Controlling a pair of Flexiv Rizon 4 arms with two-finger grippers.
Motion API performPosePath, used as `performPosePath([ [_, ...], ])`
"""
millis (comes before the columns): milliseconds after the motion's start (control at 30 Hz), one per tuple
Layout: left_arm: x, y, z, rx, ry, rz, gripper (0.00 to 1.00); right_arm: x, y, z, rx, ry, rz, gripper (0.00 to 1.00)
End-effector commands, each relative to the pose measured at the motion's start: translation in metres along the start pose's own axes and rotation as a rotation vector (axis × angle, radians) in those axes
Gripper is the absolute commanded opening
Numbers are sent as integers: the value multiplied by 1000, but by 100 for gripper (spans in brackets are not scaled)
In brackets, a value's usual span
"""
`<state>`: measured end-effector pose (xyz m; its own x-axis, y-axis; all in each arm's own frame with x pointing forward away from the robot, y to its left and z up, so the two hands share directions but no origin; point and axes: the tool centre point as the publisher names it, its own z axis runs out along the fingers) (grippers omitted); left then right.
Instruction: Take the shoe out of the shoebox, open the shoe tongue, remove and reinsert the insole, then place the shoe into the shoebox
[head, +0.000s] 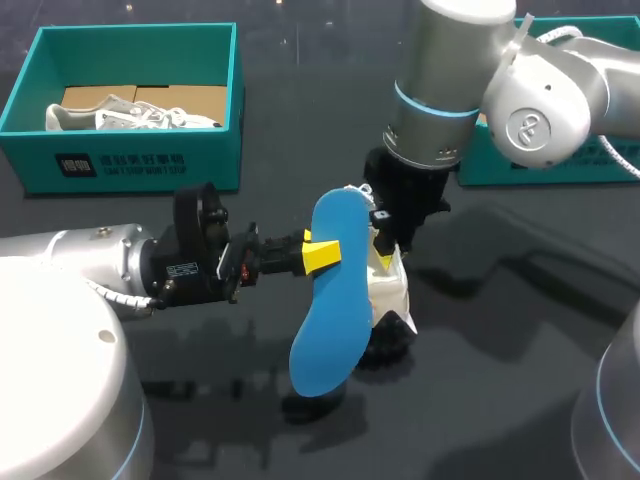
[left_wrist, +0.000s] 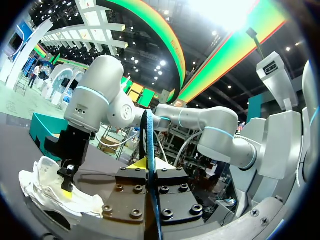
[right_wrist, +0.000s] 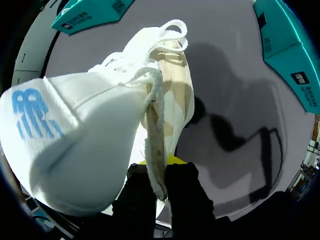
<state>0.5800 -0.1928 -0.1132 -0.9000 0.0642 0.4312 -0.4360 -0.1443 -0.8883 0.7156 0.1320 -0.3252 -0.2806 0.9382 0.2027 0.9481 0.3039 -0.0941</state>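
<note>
On the desk (head: 500, 380) | insole (head: 330, 300) was found already out, clamped by left fingers (head: 322, 252); shoe (head: 388, 290) clamped by right fingers (right_wrist: 182, 187) | reinsertion and boxing were judged outstanding.

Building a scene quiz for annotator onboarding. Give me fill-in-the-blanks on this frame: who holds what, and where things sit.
1. The left pincer is shut on the ____ insole, which is out of the shoe.
2. The white shoe is gripped by its side wall in the ____ pincer.
3. The second shoe lies in the shoebox nearer the ____ arm.

Missing words: blue; right; left.
</note>
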Motion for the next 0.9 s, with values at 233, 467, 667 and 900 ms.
performPosePath([
  [233,1,1,0,2,-2,1,0,-2,-5,11,-150,86,263,0],
  [467,1,1,0,2,-2,1,0,1,-5,17,-158,75,237,0],
  [667,1,1,0,2,-2,1,0,5,-2,20,-150,52,197,0],
  [900,1,1,0,2,-2,1,0,8,1,26,-139,17,146,0],
])
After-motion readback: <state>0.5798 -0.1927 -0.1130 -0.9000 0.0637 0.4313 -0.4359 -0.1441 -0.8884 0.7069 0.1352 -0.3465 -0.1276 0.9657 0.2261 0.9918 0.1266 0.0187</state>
